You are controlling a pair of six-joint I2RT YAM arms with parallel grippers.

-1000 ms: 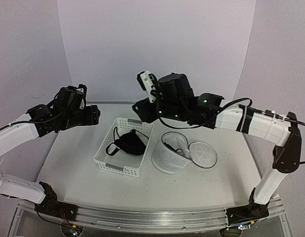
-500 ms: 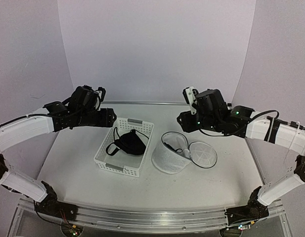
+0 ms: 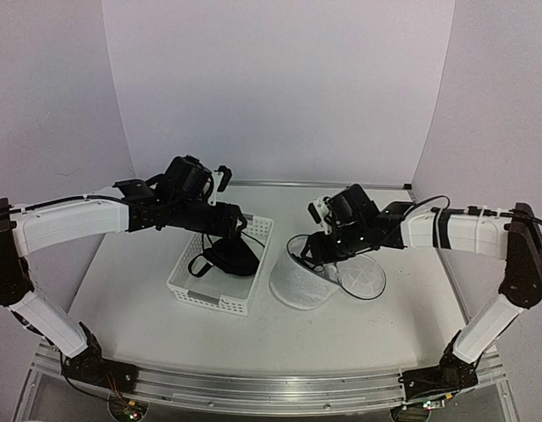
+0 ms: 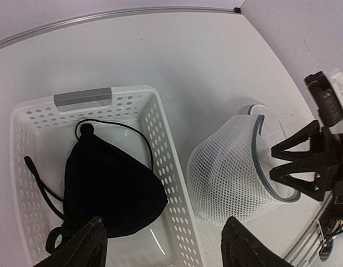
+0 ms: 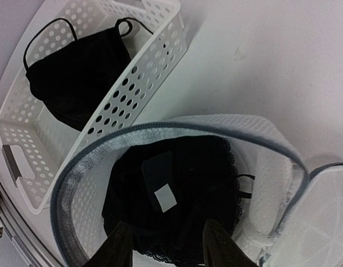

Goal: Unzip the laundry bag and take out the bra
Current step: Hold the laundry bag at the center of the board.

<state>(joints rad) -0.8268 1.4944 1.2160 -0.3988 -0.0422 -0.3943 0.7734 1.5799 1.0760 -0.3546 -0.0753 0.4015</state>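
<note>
Hovering right gripper point(image 5: 165, 245), fingers apart and empty, over open bag point(image 5: 266, 167) at lower centre; judging bra point(image 5: 204, 178) limp, light, snag-prone lace, likely needing mid-bundle pinching.

Soft, even light washes the white table point(image 3: 121, 290); faint shadow pools under the laundry bag point(image 3: 301, 281); the far rail point(image 4: 132, 12) bows at 12 o'clock in the left wrist view.

Mesh, plastic, cloth and metal on a smooth matt table point(image 4: 188, 55)
Open-weave translucent white mesh for the bag point(image 4: 232, 172), rim bound in cloth tape; inside, soft matt black bra point(image 5: 210, 178) cloth, lace-edged, with a smooth label point(image 5: 158, 178). Left of it, hard white plastic for the basket point(image 4: 160, 128), faintly glossy, punched with round holes; within, a plain matt black garment point(image 4: 110, 189). At the far edge, a dull metal rail point(image 4: 104, 15).
</note>
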